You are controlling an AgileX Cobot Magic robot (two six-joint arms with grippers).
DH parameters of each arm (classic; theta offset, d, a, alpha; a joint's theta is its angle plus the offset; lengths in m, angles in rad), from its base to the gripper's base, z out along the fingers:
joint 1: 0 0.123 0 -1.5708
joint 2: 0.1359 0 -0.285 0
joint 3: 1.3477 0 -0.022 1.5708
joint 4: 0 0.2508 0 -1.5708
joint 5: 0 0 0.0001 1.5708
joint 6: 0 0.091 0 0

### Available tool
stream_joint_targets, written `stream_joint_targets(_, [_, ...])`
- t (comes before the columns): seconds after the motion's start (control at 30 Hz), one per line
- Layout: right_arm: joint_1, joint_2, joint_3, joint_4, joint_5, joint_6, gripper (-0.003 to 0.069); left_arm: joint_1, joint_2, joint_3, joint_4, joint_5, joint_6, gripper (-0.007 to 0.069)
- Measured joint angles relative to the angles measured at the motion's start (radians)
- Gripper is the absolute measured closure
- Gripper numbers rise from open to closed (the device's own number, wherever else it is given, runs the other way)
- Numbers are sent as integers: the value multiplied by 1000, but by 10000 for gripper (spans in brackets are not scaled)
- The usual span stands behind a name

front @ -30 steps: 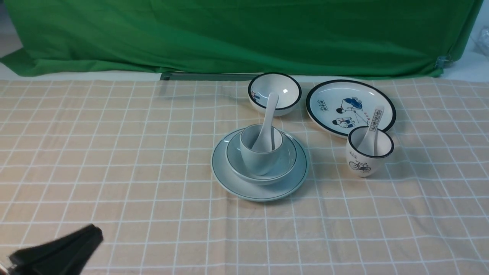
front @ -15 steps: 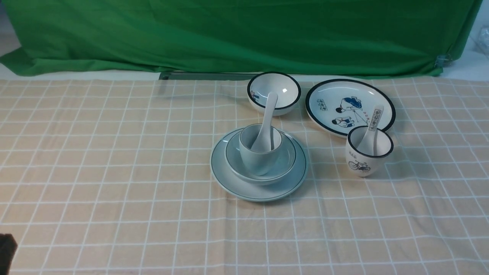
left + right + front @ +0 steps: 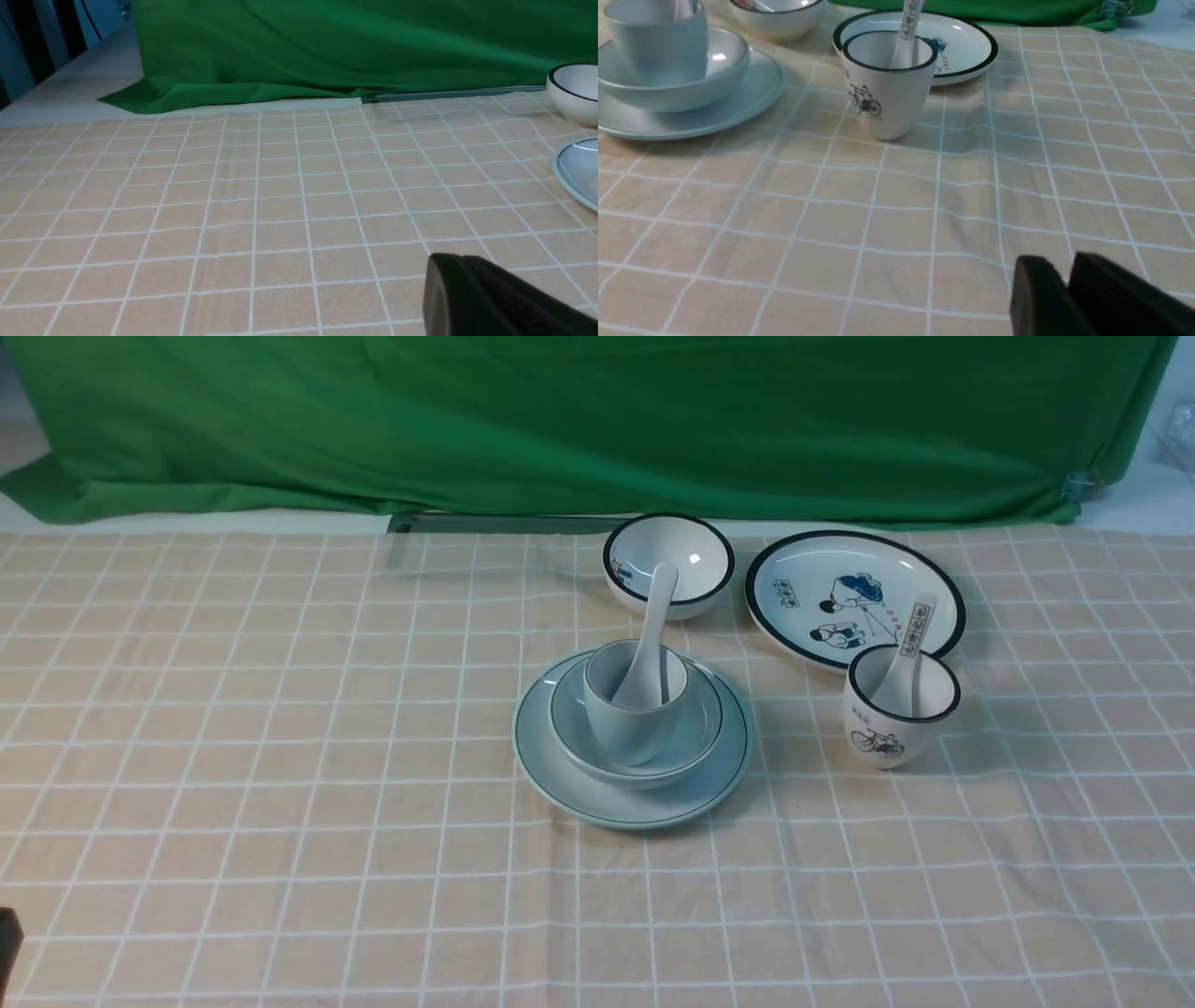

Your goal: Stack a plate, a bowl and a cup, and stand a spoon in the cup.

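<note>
The spoon (image 3: 649, 649) stands in the cup, well apart from the left fingers (image 3: 7, 947).

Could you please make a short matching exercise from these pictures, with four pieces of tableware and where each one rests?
Things:
1. pale blue-grey round plate
2. pale blue-grey shallow bowl
3. plain pale ceramic spoon
4. white black-rimmed cup with a bicycle print

Places:
A. leaning in the plain pale blue-grey handleless cup
B. directly on the checked cloth, under a stack
C. to the right of the stack
D. between the plain cup and the blue-grey plate

Pairs: 1-B, 2-D, 3-A, 4-C
</note>
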Motion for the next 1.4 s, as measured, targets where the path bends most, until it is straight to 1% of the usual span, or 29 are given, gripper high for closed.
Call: stream_joint_targets(1.4, [0, 0, 0, 0, 0, 0, 432, 0, 0, 0, 4, -2, 18, 619])
